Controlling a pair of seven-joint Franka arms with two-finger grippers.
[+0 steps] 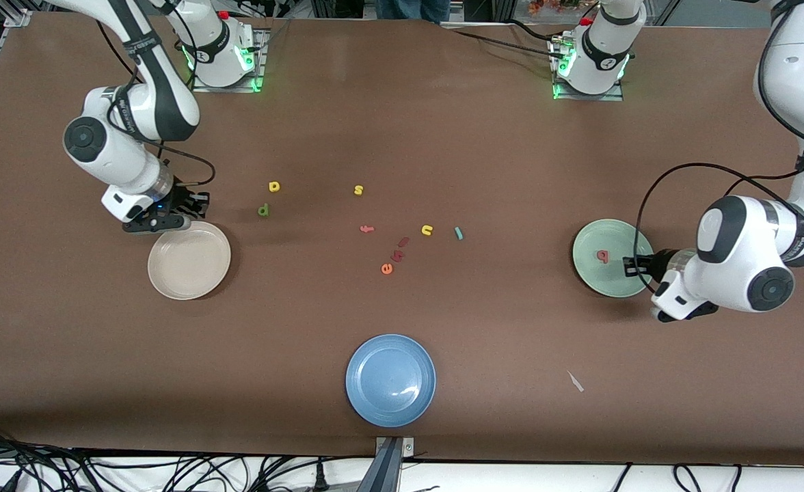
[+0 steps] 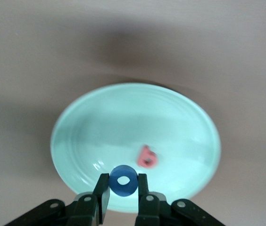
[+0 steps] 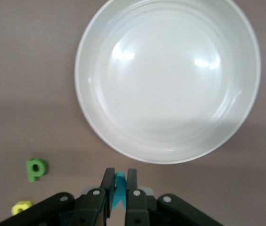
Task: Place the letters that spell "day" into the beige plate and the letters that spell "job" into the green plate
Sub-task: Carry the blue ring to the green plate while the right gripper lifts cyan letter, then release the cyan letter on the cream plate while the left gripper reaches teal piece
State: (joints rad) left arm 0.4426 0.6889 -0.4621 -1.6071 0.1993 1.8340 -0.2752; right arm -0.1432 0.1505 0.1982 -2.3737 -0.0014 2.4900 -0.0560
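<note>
- Blue plate [image 1: 390, 380]: nearest the camera, unused
- Left gripper [image 2: 123, 188]: clamped on blue o [image 2: 123, 180] over green plate [image 2: 100, 122]; salmon b [image 2: 147, 157] inside
- Right gripper [image 3: 119, 188]: pinching teal y [image 3: 119, 189] just outside beige plate [image 3: 137, 108]; dropping now risks missing the rim

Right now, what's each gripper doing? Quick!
Left gripper: closed on the blue ring-shaped foam letter o, over the pale green plate.
Right gripper: closed on the teal foam letter y, beside the beige plate.
</note>
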